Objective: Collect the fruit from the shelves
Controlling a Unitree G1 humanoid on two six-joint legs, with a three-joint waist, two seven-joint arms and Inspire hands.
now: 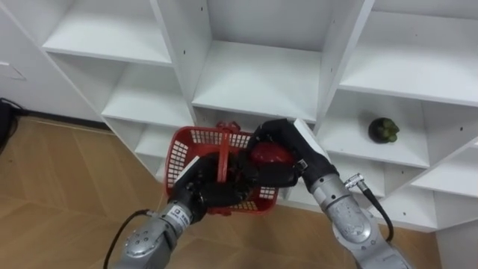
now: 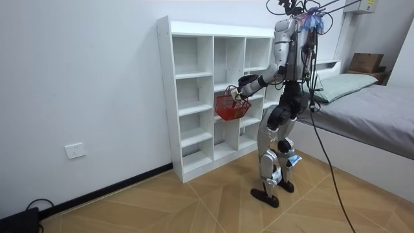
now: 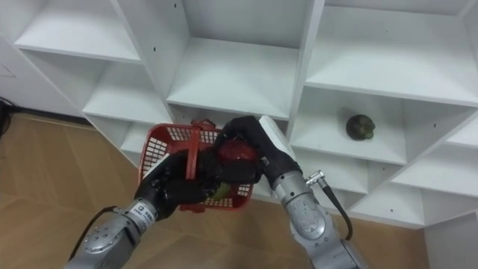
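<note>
Just over the middle of the eye views, the right hand (image 1: 287, 142) is clenched round a red fruit (image 1: 269, 155), its fingers curled over the top of the fruit. It holds the fruit inside the rim of a red basket (image 1: 193, 140), toward the basket's three o'clock side. The fruit sits between the fingers and the thumb, and whether it touches the basket's bottom cannot be told.

At the basket's seven o'clock side the left hand (image 1: 200, 188) comes up from below. Its dark fingers are wrapped round the upright red handle (image 1: 222, 155), so the basket hangs in front of the robot's hips, clear of the shelves.

Behind the basket stands the white closet (image 1: 254, 78), an open unit of square compartments, with the basket level with the mid-height of its middle column. At about two o'clock from the basket, well apart from both hands, a dark green fruit (image 1: 384, 130) rests alone on a shelf board in the right-hand column.

From the room view, the robot stands upright on the wooden floor (image 2: 194, 200), facing the closet. A bed (image 2: 381, 110) lies at three o'clock of it, along the room view's right.
</note>
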